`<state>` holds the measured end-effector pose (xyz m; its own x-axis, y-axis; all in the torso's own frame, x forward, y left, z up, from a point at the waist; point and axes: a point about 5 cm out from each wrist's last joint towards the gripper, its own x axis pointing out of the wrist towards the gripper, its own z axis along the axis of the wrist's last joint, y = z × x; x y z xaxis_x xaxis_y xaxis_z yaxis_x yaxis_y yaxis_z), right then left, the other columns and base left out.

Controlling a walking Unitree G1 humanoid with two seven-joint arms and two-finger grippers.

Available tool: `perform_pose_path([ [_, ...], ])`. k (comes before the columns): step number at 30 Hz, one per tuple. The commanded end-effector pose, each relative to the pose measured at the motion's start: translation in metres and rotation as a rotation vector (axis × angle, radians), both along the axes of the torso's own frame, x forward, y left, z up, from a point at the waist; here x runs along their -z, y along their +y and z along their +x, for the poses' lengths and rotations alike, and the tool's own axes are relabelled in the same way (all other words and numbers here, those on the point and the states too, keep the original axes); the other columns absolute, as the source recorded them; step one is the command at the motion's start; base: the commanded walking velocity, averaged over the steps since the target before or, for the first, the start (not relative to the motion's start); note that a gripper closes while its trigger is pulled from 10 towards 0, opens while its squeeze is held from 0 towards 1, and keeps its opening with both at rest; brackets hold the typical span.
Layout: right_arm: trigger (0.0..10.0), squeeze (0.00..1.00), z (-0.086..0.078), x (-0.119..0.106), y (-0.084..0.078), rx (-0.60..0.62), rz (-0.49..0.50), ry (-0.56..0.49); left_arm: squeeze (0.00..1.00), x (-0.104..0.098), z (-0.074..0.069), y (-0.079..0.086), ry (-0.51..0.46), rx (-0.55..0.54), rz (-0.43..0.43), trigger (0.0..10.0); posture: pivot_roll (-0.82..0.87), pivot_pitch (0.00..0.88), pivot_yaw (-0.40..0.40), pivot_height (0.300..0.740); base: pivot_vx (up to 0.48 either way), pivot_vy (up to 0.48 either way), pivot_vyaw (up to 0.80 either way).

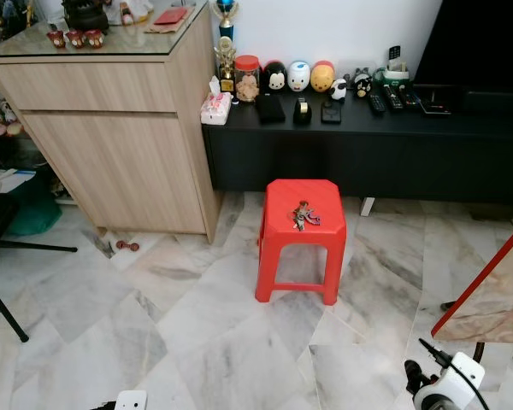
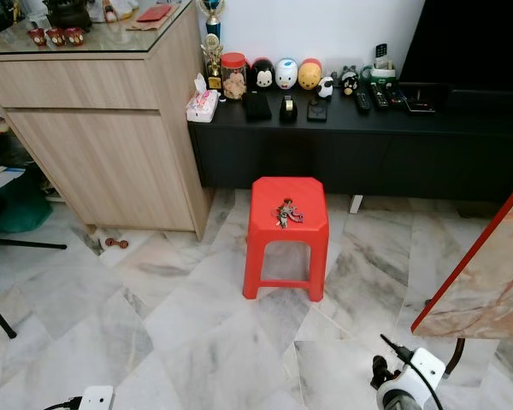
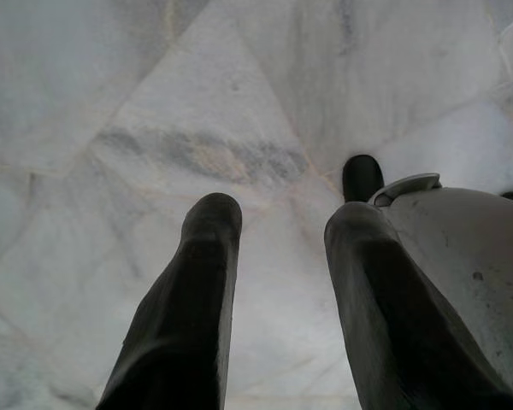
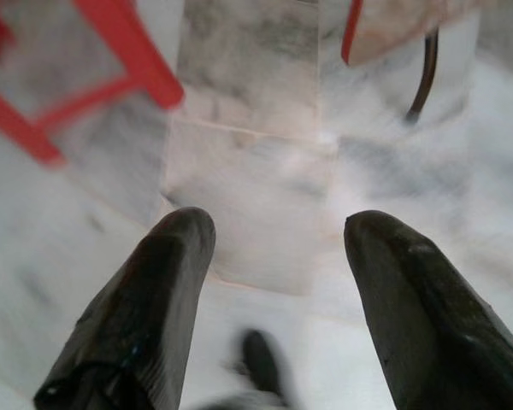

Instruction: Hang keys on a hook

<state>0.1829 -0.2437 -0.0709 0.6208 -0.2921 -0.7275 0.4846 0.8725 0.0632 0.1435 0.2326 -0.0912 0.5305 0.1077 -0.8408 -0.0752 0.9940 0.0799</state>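
Observation:
A bunch of keys [image 1: 303,216] with a pink tag lies on top of a red plastic stool [image 1: 282,198] in the middle of the marble floor. The same keys [image 2: 285,213] rest on the stool's seat [image 2: 265,195] in the right eye view. My left gripper [image 3: 278,224] hangs low over the floor, open and empty. My right gripper [image 4: 278,229] is open too, holding nothing, with the stool's legs [image 4: 128,43] ahead of it. My arms' wrists [image 1: 449,384] sit at the bottom of the head views.
A light wood cabinet [image 1: 120,145] stands at the left. A black low console [image 1: 368,149] with toy figures, a jar and remotes runs along the wall. A red-edged marble-patterned board [image 1: 487,290] leans at the right. A black stand's legs [image 1: 8,256] lie far left.

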Motion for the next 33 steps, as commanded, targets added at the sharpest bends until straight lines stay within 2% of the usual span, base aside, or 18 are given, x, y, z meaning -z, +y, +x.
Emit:
perform_pose_path([
  [1,10.0,0.00,-0.003,0.003,0.003,-0.063,-0.067,0.066,0.00,0.001,-0.005,0.004,0.020,-0.005,0.012,10.0,-0.04,0.000,-0.032,0.740,0.000,0.000,0.00],
  [4,10.0,0.00,-0.002,0.003,0.005,-0.084,-0.096,0.086,0.00,0.000,-0.005,0.007,0.016,-0.030,0.017,10.0,-0.02,0.000,-0.054,0.740,0.000,0.000,0.00],
  [5,10.0,0.00,-0.003,0.005,0.007,-0.129,-0.136,0.128,0.00,0.000,-0.006,0.009,0.017,-0.037,0.020,10.0,0.00,0.000,-0.067,0.740,0.000,0.000,0.00],
  [10,10.0,0.00,-0.005,0.007,0.012,-0.241,-0.183,0.186,0.00,0.000,-0.006,0.010,0.021,-0.058,0.020,10.0,0.03,0.000,-0.066,0.740,0.000,0.000,0.00],
  [14,10.0,0.00,-0.001,0.009,0.024,-0.286,-0.118,0.189,0.00,-0.005,0.010,0.007,-0.010,-0.063,0.014,10.0,0.05,0.000,-0.043,0.740,0.000,0.000,0.00],
  [15,10.0,0.00,-0.001,0.010,0.030,-0.341,-0.120,0.207,0.00,-0.006,0.015,0.006,-0.020,-0.056,0.014,10.0,0.05,0.000,-0.041,0.740,0.000,0.000,0.00],
  [16,10.0,0.00,-0.001,0.010,0.030,-0.341,-0.120,0.207,0.00,-0.006,0.015,0.006,-0.020,-0.056,0.014,10.0,0.05,0.000,-0.041,0.740,0.000,0.000,0.00],
  [17,10.0,0.00,0.002,0.010,0.034,-0.373,-0.131,0.205,0.00,-0.008,0.021,0.004,-0.028,-0.043,0.017,10.0,0.04,0.000,-0.031,0.740,0.000,0.000,0.00],
  [20,10.0,0.00,0.005,0.009,0.036,-0.368,-0.127,0.204,0.00,-0.011,0.029,0.001,-0.034,-0.030,0.019,10.0,0.04,0.000,0.004,0.740,0.000,0.000,0.00],
  [25,10.0,0.00,0.005,0.009,0.037,-0.344,-0.108,0.196,0.00,-0.014,0.038,-0.003,-0.044,-0.018,0.018,10.0,0.00,0.000,0.000,0.740,0.000,0.000,0.00],
  [28,10.0,0.00,-0.003,0.013,0.037,-0.350,-0.081,0.204,0.00,-0.015,0.042,-0.006,-0.037,-0.023,0.008,10.0,-0.04,0.000,0.012,0.740,0.000,0.000,0.00],
  [29,10.0,0.00,-0.009,0.014,0.031,-0.317,-0.084,0.213,0.00,-0.014,0.041,-0.008,-0.029,-0.021,0.001,10.0,-0.07,0.000,0.044,0.740,0.000,0.000,0.00],
  [33,10.0,0.00,-0.023,0.018,0.018,-0.292,-0.097,0.245,0.00,-0.011,0.038,-0.013,-0.010,0.034,-0.017,10.0,-0.14,0.000,0.065,0.740,0.000,0.000,0.00],
])
